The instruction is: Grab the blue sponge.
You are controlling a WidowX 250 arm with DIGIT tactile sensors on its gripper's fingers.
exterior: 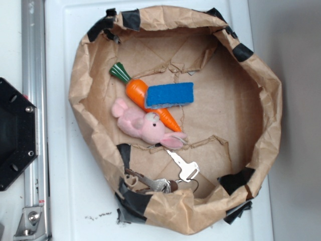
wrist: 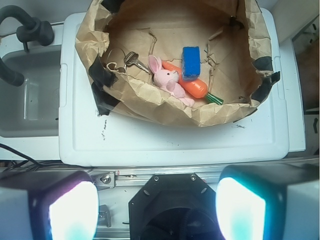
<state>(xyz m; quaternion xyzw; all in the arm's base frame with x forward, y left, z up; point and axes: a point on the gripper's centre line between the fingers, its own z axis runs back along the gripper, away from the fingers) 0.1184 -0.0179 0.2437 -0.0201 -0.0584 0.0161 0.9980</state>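
- The blue sponge point(exterior: 169, 95) lies in the paper bag point(exterior: 261, 100), resting across the toy carrot point(exterior: 143, 95), beside the pink plush bunny point(exterior: 145, 125).
- The gripper point(wrist: 157, 205) hangs well apart from it, jaws wide apart and empty.

A crumpled brown paper nest point(exterior: 266, 100) with black tape patches sits on a white lid point(exterior: 60, 150). Inside lie an orange toy carrot point(exterior: 136, 90) with a green top, a pink plush bunny point(exterior: 143, 124) touching it, and metal keys point(exterior: 183, 168) nearby.
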